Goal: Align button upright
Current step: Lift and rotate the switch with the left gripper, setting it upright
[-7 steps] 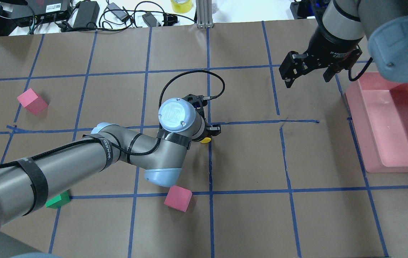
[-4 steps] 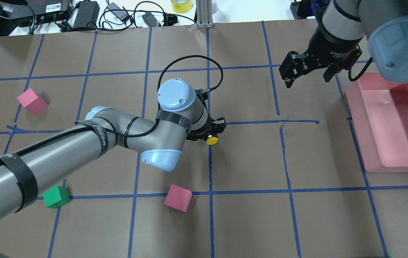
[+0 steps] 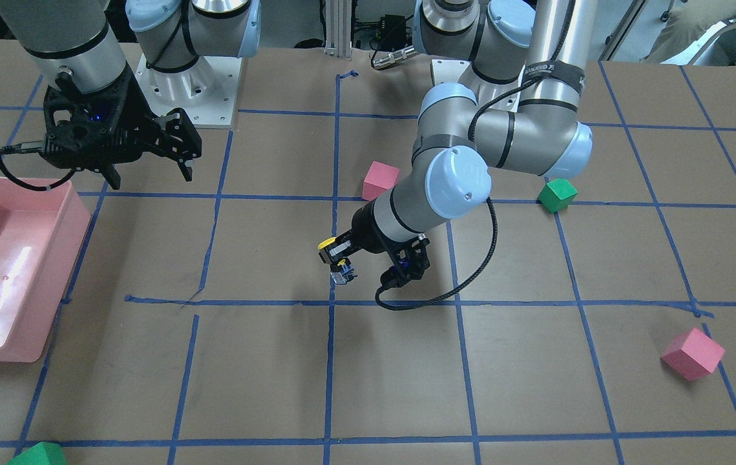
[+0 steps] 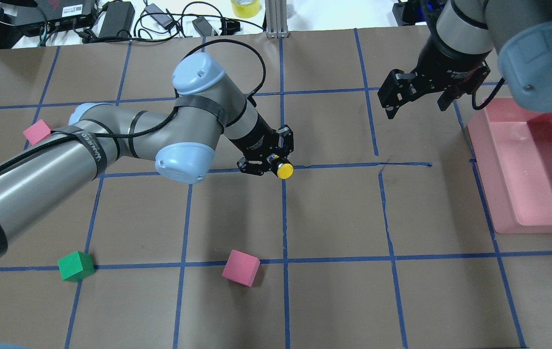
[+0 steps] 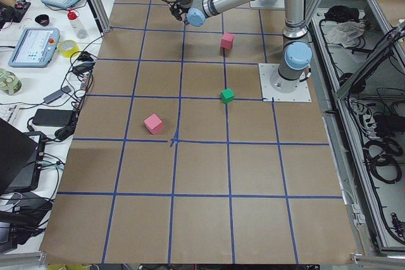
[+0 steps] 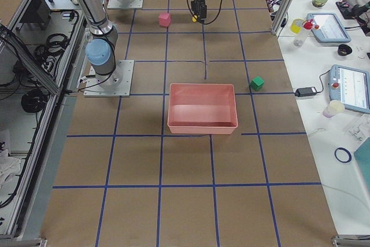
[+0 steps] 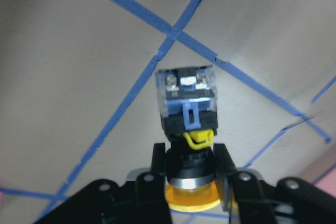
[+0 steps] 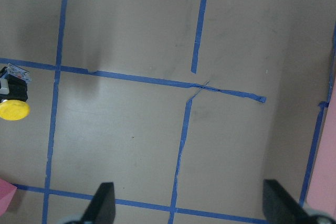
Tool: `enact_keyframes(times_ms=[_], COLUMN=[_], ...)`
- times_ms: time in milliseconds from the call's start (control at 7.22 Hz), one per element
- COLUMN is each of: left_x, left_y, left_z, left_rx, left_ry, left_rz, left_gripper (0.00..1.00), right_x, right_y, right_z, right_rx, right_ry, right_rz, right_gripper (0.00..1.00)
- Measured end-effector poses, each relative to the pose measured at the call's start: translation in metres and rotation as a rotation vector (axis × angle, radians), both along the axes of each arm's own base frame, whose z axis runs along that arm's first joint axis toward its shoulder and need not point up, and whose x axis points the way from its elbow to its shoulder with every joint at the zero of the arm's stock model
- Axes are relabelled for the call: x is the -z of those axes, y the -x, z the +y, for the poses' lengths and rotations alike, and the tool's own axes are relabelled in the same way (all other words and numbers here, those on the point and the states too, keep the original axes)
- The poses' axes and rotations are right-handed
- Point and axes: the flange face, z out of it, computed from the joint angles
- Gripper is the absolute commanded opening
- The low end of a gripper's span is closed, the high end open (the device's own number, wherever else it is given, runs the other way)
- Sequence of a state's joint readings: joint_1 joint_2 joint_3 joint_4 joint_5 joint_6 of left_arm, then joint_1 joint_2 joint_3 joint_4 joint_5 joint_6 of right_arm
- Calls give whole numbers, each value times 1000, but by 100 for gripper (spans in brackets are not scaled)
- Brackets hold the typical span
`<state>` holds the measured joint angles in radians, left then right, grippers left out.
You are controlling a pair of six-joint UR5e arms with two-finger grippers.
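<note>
Item: the button (image 4: 284, 170). We record a round, flat, glossy yellow cap, a short black cylindrical body with a bright metal collar under the cap, and a squarish clear-grey block base with two screw heads on its end face and a blue clip on its side. A yellow tab sits between body and base.

Position: it is in the left gripper (image 4: 276, 165), over a crossing of blue tape lines near the middle of the table (image 4: 334, 291). It looks clear of the paper, though we cannot be sure.

Orientation: the long axis runs from cap to base. The cap is uppermost and faces the overhead view. The base points down towards the paper and away from the wrist. The axis leans and is not plumb.

Left gripper: the black fingers (image 7: 157, 163) are drawn in narrow, pinching the black body just below the cap from both sides.

Right gripper (image 4: 415, 104): the fingers are spread wide with nothing between them. It hangs above the paper just beside the pink tray (image 4: 489, 179), well apart from the button.

Surroundings: matte brown paper, creased, under a blue tape grid. The tray is of smooth plastic, rectangular, with a glossy floor. There are two pink cubes (image 4: 241, 268) (image 4: 38, 132) and two green cubes (image 4: 76, 266), all matte and sharp-edged.
</note>
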<state>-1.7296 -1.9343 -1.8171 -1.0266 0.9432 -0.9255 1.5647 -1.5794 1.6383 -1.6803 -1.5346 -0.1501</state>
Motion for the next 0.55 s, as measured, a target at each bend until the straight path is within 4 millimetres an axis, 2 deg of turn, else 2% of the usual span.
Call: enact_keyframes(times_ms=[277, 554], left_x=[26, 57], left_y=[-22, -33], left_z=[3, 11], left_rx=[-168, -239], left_ry=[-191, -310], left_rz=[177, 315], left_gripper=[0, 0], right_x=[0, 2], right_y=[0, 0], right_z=[0, 1], right_rx=[-5, -6], right_ry=[0, -3], right_rz=[0, -1], right_gripper=[100, 100])
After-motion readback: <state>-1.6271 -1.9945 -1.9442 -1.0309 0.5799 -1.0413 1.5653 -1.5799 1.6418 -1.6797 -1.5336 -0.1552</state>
